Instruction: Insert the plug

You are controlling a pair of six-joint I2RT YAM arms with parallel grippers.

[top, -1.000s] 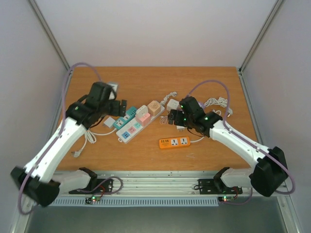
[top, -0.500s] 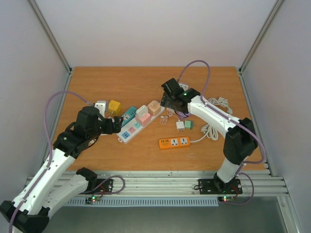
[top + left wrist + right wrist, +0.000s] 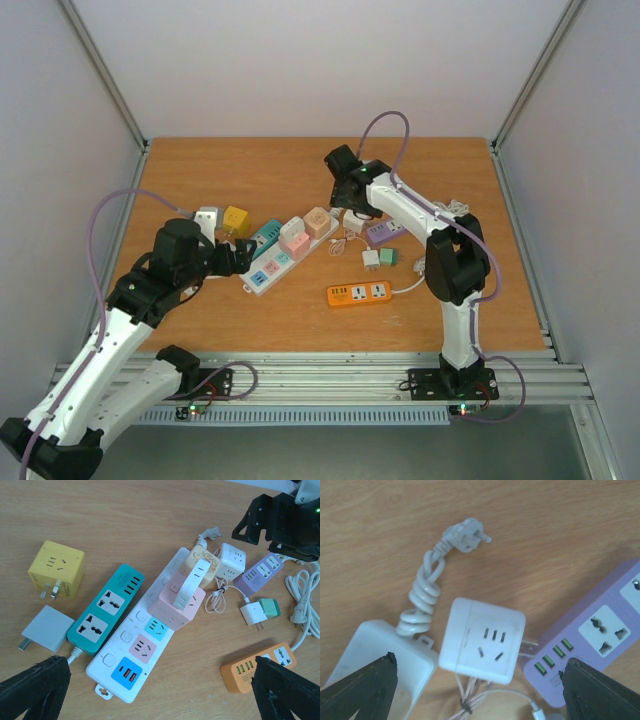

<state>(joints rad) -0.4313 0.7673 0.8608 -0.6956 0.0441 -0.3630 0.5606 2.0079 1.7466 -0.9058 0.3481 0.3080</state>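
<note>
A white cube plug [image 3: 482, 640] lies on the table with its metal prongs [image 3: 530, 644] pointing at the purple power strip [image 3: 592, 645]. My right gripper [image 3: 480, 682] hangs open right over the cube, touching nothing; in the top view it [image 3: 345, 190] is at the back centre. A long white power strip [image 3: 145, 645] has a pink cube [image 3: 182, 597] and a cream one plugged into it. My left gripper [image 3: 160, 692] is open over the strip's near end and holds nothing.
A teal strip [image 3: 105, 610], a yellow cube [image 3: 56, 569] and a grey adapter [image 3: 47, 628] lie left of the white strip. An orange strip [image 3: 357, 294], a small white-and-green plug [image 3: 260, 612] and coiled white cables [image 3: 445, 212] lie to the right.
The right gripper has moved back a little from the centre of the table, over the white cube. The left arm pulled back toward the near edge, then held still.
</note>
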